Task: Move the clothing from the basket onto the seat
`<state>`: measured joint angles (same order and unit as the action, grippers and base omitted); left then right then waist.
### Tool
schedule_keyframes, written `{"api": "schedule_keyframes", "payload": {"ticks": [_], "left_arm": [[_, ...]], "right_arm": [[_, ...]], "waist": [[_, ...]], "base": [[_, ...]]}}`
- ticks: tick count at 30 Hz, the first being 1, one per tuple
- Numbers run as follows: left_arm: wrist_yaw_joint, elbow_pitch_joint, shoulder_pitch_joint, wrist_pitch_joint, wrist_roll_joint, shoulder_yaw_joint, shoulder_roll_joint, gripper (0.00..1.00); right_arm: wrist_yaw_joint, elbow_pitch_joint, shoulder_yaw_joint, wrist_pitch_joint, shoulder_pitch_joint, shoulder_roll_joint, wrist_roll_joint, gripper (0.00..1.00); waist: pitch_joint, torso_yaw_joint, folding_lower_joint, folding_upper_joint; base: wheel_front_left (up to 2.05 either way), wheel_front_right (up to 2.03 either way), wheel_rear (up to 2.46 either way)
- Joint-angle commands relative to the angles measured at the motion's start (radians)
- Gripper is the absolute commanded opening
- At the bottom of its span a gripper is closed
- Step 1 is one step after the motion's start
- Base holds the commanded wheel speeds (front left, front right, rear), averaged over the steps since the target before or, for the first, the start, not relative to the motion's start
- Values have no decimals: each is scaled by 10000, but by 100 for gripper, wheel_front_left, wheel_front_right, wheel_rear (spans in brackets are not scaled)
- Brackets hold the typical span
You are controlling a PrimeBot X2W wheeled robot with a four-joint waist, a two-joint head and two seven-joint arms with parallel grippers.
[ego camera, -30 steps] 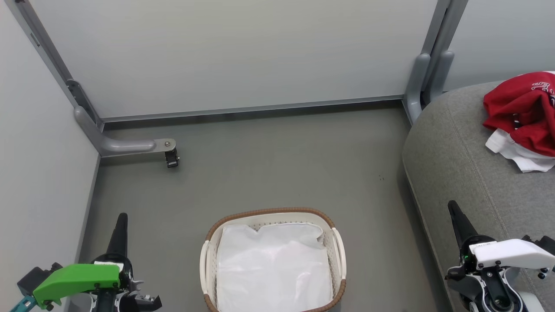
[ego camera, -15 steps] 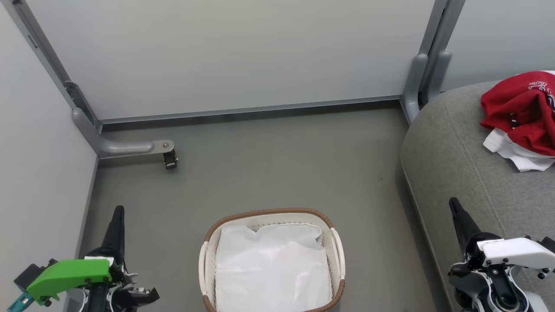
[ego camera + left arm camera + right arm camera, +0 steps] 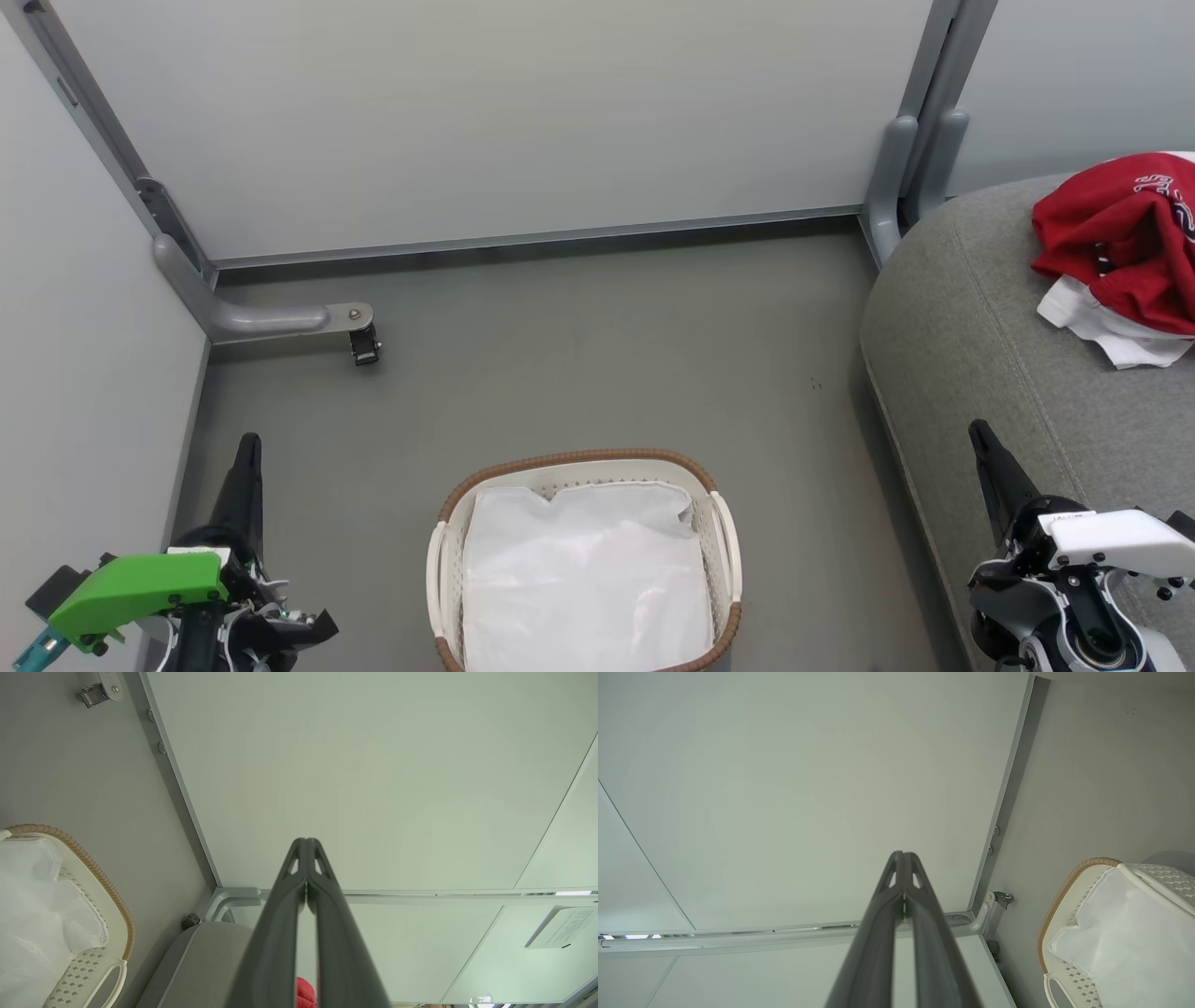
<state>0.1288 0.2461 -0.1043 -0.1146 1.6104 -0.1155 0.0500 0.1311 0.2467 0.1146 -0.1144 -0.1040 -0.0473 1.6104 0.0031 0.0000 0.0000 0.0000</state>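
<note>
On the seat (image 3: 971, 373), clothing (image 3: 1116, 238) runs off-frame; left pincer (image 3: 248, 444) and right pincer (image 3: 978, 431) sit pressed together.

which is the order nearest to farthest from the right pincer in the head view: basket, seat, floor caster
From the right pincer:
1. seat, right by it, on the right side
2. basket, on the floor to its left
3. caster, far left, near the back wall
</note>
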Motion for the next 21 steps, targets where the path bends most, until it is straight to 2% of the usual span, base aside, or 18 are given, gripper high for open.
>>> {"api": "schedule_keyframes", "payload": {"ticks": [1, 21], "left_arm": [[42, -20, -99, -38, 35, -19, 3, 0], [41, -22, -98, -33, 39, -13, 3, 0]], "right_arm": [[-7, -43, 21, -38, -85, -60, 35, 0], [-7, -43, 22, -40, -82, -59, 33, 0]], "waist": [[0, 0, 0, 0], [0, 0, 0, 0]], "base": [[0, 0, 0], [0, 0, 0]]}}
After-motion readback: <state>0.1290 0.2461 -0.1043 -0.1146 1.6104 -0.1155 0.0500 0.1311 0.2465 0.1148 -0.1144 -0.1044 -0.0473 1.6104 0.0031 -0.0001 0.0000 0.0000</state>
